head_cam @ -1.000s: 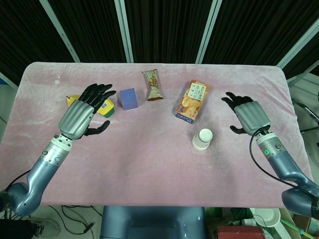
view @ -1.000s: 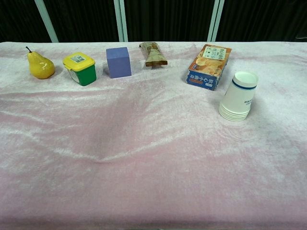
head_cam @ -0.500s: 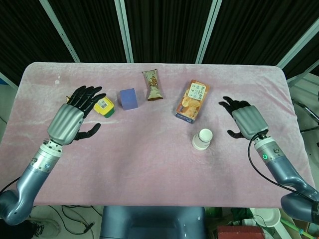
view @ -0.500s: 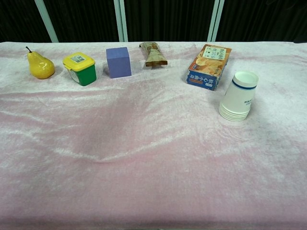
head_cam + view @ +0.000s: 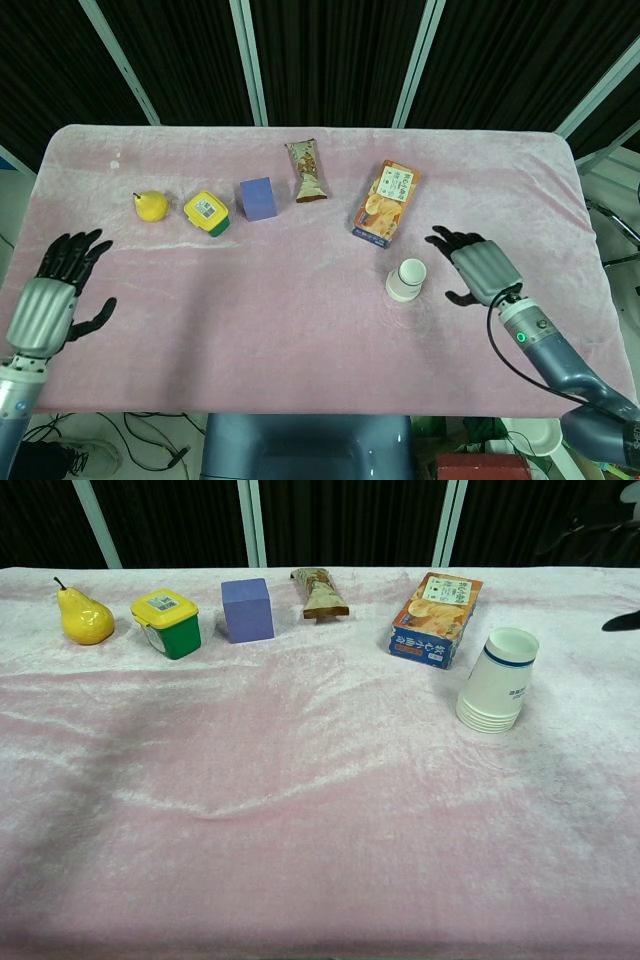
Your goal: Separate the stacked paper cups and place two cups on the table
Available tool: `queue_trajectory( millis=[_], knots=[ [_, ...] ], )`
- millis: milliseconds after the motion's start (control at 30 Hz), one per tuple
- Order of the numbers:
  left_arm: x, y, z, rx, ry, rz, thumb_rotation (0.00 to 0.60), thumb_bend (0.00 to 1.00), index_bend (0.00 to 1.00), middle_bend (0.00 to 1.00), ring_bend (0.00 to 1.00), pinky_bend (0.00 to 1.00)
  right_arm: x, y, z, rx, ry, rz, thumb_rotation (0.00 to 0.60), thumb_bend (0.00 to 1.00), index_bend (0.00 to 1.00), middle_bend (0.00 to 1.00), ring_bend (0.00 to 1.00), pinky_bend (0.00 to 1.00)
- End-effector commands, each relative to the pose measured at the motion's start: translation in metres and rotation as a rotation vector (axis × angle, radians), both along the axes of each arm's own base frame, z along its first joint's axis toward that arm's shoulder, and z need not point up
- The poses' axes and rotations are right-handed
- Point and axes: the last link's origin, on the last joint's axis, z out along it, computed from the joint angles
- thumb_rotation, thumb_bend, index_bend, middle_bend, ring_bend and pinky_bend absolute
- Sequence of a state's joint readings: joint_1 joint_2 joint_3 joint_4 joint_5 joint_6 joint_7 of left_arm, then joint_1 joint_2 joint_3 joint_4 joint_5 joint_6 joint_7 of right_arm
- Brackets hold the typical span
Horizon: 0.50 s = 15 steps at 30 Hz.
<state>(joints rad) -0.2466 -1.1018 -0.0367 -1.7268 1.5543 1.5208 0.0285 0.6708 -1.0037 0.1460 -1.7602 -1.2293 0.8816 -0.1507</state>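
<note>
Head view: the left hand [image 5: 50, 295] at lower left and the right hand [image 5: 478, 270] at lower right are both splayed, holding nothing. The stacked paper cups [image 5: 406, 280], nested and upside down, stand just beside the right hand's fingertips. Farther back stands a lidded yellow tub [image 5: 206, 213], contents hidden.

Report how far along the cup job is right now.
Nothing is done yet: the paper cups are one stack, upside down on the pink tablecloth, beside the snack box. In hand: nothing; the right hand is open just right of the stack without touching it, and the left hand is open at the table's left edge. Left: grasp the stack, pull cups apart, set two down.
</note>
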Motion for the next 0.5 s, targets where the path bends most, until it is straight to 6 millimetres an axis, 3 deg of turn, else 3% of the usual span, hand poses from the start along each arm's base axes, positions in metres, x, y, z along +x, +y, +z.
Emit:
queue_trajectory(
  millis=[33, 500],
  knots=[
    [-0.034, -0.023, -0.006, 0.025, -0.012, 0.08, 0.6, 0.35, 0.1, 0.03, 0.0, 0.0, 0.0, 0.002, -0.014, 0.002, -0.037, 0.008, 0.6, 0.15, 0.15, 0.04, 0.16, 0.21],
    [-0.051, -0.019, -0.003, 0.075, -0.032, 0.098, 0.6, 0.35, 0.1, 0.03, 0.0, 0.0, 0.004, -0.02, -0.063, 0.056, 0.013, -0.007, 0.6, 0.15, 0.14, 0.04, 0.16, 0.17]
  ],
)
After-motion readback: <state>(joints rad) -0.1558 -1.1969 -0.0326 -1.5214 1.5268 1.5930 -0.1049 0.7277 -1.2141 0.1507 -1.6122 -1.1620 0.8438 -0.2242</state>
